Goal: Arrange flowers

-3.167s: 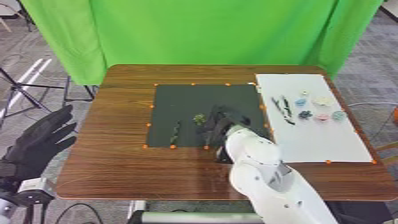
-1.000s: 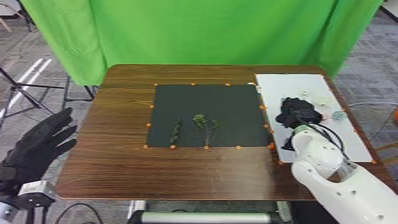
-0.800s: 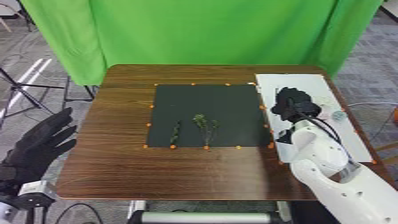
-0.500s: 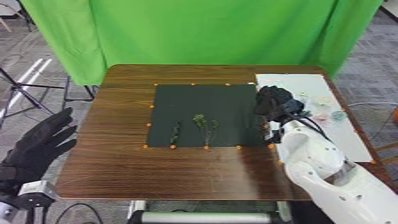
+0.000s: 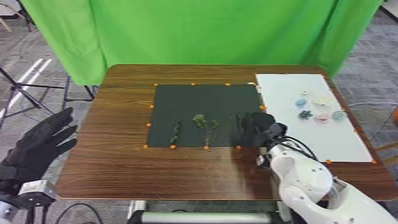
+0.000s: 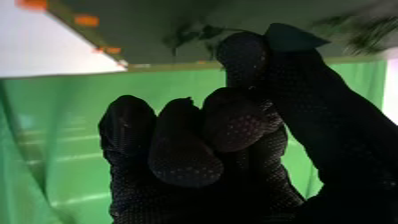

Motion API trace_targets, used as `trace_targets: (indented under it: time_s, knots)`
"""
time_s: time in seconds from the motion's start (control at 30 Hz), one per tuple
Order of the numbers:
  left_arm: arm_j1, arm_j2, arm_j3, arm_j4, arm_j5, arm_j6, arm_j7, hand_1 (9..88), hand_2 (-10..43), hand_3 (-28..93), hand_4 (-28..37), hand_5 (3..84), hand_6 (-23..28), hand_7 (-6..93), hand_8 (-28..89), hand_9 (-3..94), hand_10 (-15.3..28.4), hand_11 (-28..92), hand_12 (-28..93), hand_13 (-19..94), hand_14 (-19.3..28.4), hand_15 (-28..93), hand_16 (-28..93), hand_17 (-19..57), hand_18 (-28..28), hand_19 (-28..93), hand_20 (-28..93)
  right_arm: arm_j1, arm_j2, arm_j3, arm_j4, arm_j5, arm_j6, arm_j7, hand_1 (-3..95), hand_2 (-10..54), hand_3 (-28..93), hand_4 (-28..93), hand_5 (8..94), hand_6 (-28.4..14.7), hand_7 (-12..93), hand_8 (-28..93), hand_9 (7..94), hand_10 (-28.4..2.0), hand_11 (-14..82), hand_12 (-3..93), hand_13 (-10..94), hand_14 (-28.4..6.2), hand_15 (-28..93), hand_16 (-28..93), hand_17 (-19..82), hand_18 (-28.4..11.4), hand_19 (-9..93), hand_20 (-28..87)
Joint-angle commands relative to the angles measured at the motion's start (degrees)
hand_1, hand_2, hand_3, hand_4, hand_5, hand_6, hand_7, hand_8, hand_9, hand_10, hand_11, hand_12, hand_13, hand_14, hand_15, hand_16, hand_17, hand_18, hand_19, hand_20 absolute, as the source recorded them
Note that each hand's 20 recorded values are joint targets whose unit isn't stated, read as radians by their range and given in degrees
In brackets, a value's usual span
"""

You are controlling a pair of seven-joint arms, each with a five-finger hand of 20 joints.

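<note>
The right hand is low over the right part of the dark mat, beside a thin dark leafy sprig. In the right wrist view the right hand pinches this sprig between thumb and finger, and a broad dark green leaf shows at their tips. Farther left on the mat lie a narrow leafy stem and a branching green stem. The left hand stays off the table's left side, fingers straight.
On the white sheet at the right sit a blue flower, a cream flower, a pink flower, a dark green rosette and a pale teal flower. Orange markers edge both sheets.
The right hand has moved left from the white sheet onto the dark mat. Dark leafy stems that lay on the white sheet's left part are gone from there. The left hand has kept still.
</note>
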Motion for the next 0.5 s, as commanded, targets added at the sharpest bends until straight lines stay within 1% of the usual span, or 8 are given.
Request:
trace_targets:
  time_s: [0.03, 0.2, 0.27, 0.37, 0.4, 0.47, 0.5]
  knots:
    - [0.1, 0.34, 0.27, 0.16, -0.44, -0.21, -0.75, 24.8, -8.3, 68, -26.4, 20.6, 0.3, 16.4, -8, 15.4, 7.7, 5, 25, 11, 10.4, 7, 12, -13.1, 17.4, 31, 10, -1.1, -0.2, -1.7, 0.7, -1.6, 1.2, -1.3, 42.1, -9.5, 85, -19, 69.3, -0.3, 57, 16, 80.2, -8.5, 64.6, 48.0, 75, -8.0, 85, 39, 38, -22.0, 93, 66]
    - [-0.1, 0.56, 0.23, 0.23, -0.49, -0.27, -0.78, 24.8, -8.3, 68, -26.6, 20.6, 0.3, 16.4, -8, 15.4, 7.7, 5, 25, 11, 10.4, 7, 12, -13.1, 17.5, 31, 10, -1.3, -0.1, -2.1, 1.1, -2.3, 1.7, -2.7, 42.4, -9.5, 85, -20, 69.3, -0.5, 56, 16, 80.2, -8.4, 64.4, 48.0, 75, -7.9, 85, 39, 38, -21.9, 93, 66]
    - [0.0, 0.5, 0.19, 0.22, -0.48, -0.32, -0.76, 24.8, -8.3, 68, -26.5, 20.6, 0.3, 16.5, -8, 15.4, 7.7, 5, 25, 11, 10.4, 7, 12, -13.1, 17.5, 31, 10, -1.3, 0.0, -2.5, 1.6, -2.1, 3.4, -4.0, 42.5, -9.5, 85, -20, 69.2, -0.5, 56, 16, 80.1, -8.4, 64.3, 48.0, 75, -7.9, 85, 39, 38, -22.0, 93, 66]
    - [-0.1, 0.52, 0.23, 0.31, -0.5, -0.46, -0.76, 24.8, -8.2, 68, -26.5, 20.6, 0.3, 16.5, -8, 15.4, 7.7, 5, 25, 11, 10.4, 7, 12, -13.0, 17.4, 31, 10, -1.0, 0.1, -3.1, 2.1, -3.1, 4.3, -4.5, 42.5, -9.5, 85, -21, 69.2, -0.5, 56, 16, 80.0, -8.3, 64.3, 48.0, 75, -7.9, 85, 40, 37, -21.9, 93, 66]
    - [-0.1, 0.54, 0.28, 0.2, -0.52, -0.24, -0.83, 24.8, -8.2, 68, -26.5, 20.6, 0.3, 16.4, -9, 15.4, 7.6, 5, 25, 11, 10.4, 7, 12, -13.1, 17.4, 31, 10, -0.8, 0.1, -3.3, 2.2, -3.0, 4.2, -4.4, 42.5, -9.5, 85, -21, 69.2, -0.4, 56, 15, 80.0, -8.3, 64.3, 48.1, 75, -8.0, 85, 40, 37, -21.9, 93, 65]
    - [-0.1, 0.54, 0.31, 0.28, -0.48, -0.27, -0.72, 24.7, -8.2, 68, -26.5, 20.6, 0.3, 16.5, -9, 15.4, 7.7, 5, 25, 11, 10.4, 7, 12, -13.1, 17.4, 31, 10, -0.7, 0.1, -3.4, 2.6, -3.2, 5.2, -5.2, 42.5, -9.5, 85, -21, 69.1, -0.4, 56, 15, 80.0, -8.4, 64.2, 48.1, 75, -8.0, 85, 40, 37, -21.9, 93, 65]
    - [0.2, 0.71, 0.31, 0.26, -0.61, -0.11, -0.47, 24.7, -8.2, 68, -26.5, 20.6, 0.3, 16.5, -9, 15.4, 7.7, 5, 25, 11, 10.5, 7, 12, -13.1, 17.5, 31, 10, -0.7, 0.1, -3.6, 2.6, -3.5, 5.1, -5.1, 42.6, -9.5, 85, -22, 69.2, -0.4, 56, 15, 80.0, -8.3, 64.2, 48.1, 75, -8.0, 85, 40, 37, -21.8, 93, 65]
